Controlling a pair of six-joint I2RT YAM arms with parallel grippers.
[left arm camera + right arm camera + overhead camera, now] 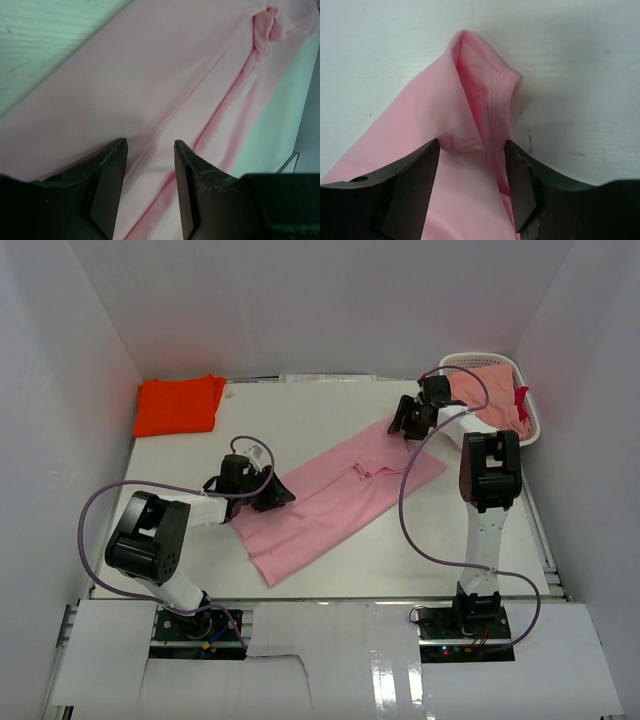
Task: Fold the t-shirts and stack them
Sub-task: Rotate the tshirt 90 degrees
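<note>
The light pink t-shirt point(335, 495) lies in a long diagonal band across the middle of the table. The bright orange t-shirt point(180, 405) lies folded at the back left corner. My left gripper point(272, 495) is open, low over the pink shirt's left edge; in the left wrist view the gripper point(150, 145) straddles a crease in the pink cloth point(190, 75). My right gripper point(405, 420) is open at the shirt's far right corner; in the right wrist view the gripper point(471, 143) stands either side of a folded hemmed corner point(470, 100).
A white lattice basket point(530, 435) stands at the back right with peach and red cloth in it, close behind the right arm. White walls enclose the table on three sides. Purple cables loop from both arms.
</note>
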